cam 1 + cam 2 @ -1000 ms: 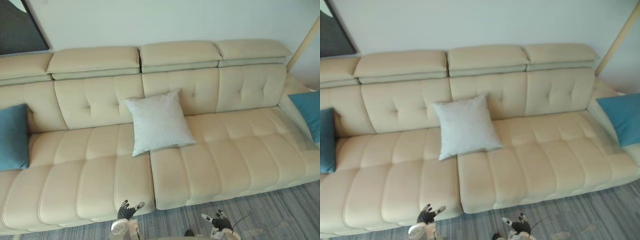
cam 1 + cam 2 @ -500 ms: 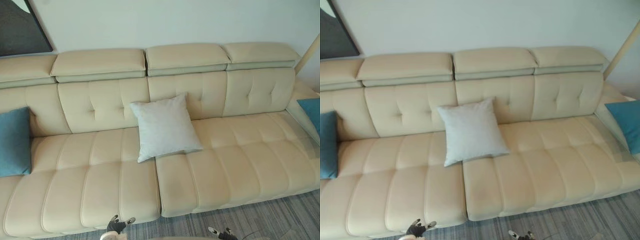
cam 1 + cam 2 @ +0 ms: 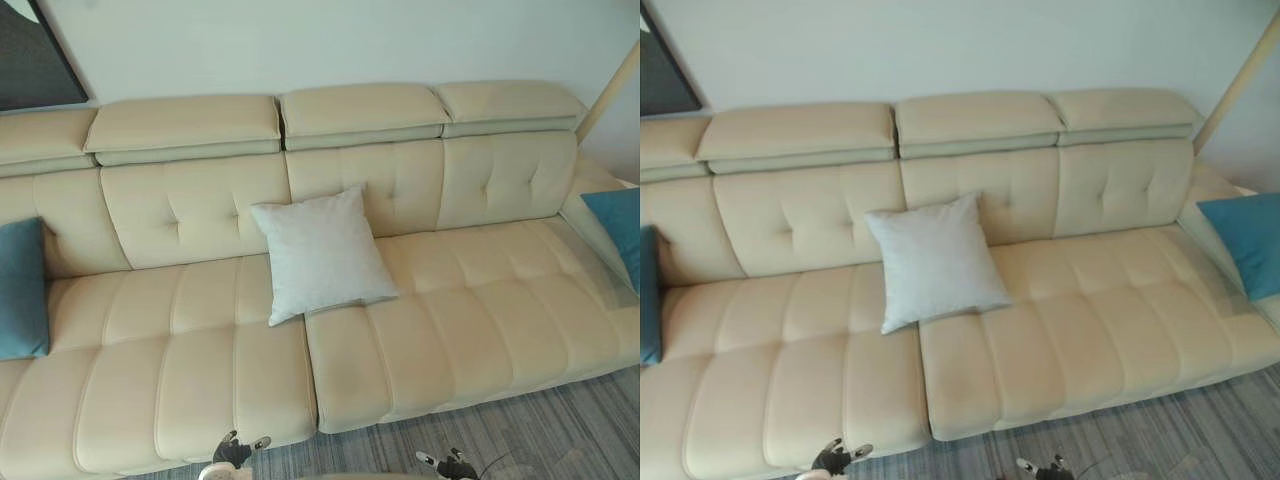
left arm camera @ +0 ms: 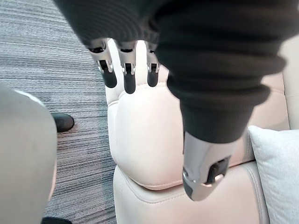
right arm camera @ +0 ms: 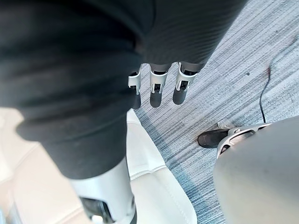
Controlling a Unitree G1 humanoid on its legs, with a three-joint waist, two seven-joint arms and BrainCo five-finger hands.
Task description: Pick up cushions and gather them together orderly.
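Left eye view, cream sofa (image 3: 470, 300), cushion (image 3: 322, 252), carpet (image 3: 560, 430)

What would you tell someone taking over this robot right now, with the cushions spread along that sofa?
Left hand: open, holding nothing, low by the front edge of the sofa.
Right hand: open, holding nothing, above the floor.
White cushion leans on the backrest mid-sofa; left blue cushion and right blue cushion sit at opposite ends.
Done: nothing gathered yet.
Left: pick up all three and group them neatly.
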